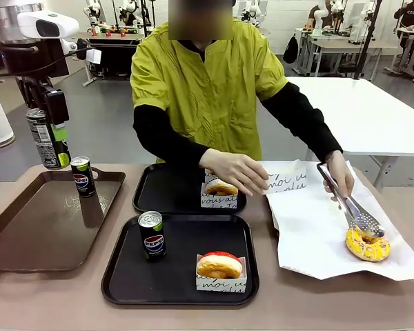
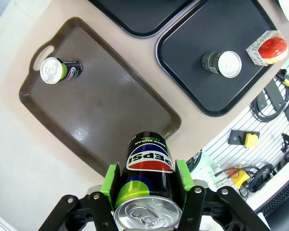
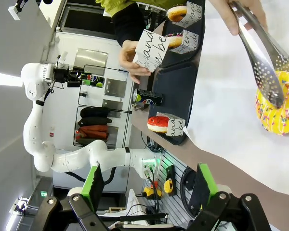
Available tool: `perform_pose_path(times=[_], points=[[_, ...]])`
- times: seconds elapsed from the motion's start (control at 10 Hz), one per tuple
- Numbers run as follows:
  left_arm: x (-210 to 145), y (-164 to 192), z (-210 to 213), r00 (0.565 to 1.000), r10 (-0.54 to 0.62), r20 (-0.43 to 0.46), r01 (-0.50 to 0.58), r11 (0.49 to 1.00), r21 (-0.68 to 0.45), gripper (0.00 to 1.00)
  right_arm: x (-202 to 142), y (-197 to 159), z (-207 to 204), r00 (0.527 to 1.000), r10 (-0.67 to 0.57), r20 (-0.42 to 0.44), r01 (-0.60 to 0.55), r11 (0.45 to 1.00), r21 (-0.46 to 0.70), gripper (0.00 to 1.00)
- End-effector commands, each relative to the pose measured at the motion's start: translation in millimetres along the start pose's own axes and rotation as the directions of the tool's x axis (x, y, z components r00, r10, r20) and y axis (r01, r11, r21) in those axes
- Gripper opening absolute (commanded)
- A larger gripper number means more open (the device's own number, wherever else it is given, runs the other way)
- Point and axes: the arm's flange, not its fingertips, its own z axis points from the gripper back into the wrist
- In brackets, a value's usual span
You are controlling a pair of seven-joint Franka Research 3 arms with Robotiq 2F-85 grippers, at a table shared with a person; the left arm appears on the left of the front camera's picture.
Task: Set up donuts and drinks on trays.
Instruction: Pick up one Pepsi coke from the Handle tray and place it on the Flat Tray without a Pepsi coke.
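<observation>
- Up over the near part of the brown tray (image 1: 27, 227), grips a held can (image 1: 47, 138) in the left gripper (image 1: 53, 134), well clear of the surface.
- Pinches it across the body between the green pads (image 2: 111, 180), jaws roughly half closed, can upright, logo facing the wrist.
- Holds the right gripper (image 3: 148, 187) spread wide with nothing between its fingers, off at the robot's right and looking across the white paper sheet (image 1: 310, 234).
- Shows the near black tray (image 1: 179, 265) already served: a served can (image 1: 151, 235) at its left and a red-iced donut (image 1: 219, 264) in a white box at its front right.
- Shows the far black tray (image 1: 162, 196) with two boxed donuts (image 1: 221, 187) just under the person's hand (image 1: 238, 171), and no drink.
- Leaves a spare can (image 1: 82, 176) standing at the brown tray's far edge.
- Has the person's other hand (image 1: 339, 179) closing tongs (image 1: 348, 207) on a yellow donut (image 1: 367, 245) lying on the sheet.
- Reads as the carry of a drink toward the far black tray, the one short of a can.
- Calls next for a move rightward, high enough to pass over the spare can and the tray rim, then straight down onto the bare left part of that tray.
- Needs room kept from the person's hand and sleeve, and the jaws opened only once the base sits flat.
</observation>
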Motion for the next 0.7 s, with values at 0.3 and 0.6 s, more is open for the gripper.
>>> perform_pose_path(times=[0.3, 0.6], points=[[-3.0, -0.3, 4.1, 1.000, -0.001, 0.000, 0.001, 1.000, 0.001, 0.58, 3.1, 0.4, -1.0, 1.000, 0.018, 0.019, -0.018, 1.000, 0.022, 1.00], [-3.0, -0.3, 4.1, 1.000, -0.001, 0.000, 0.001, 1.000, 0.001, 0.58, 3.1, 0.4, -1.0, 1.000, 0.018, 0.019, -0.018, 1.000, 0.022, 1.00]])
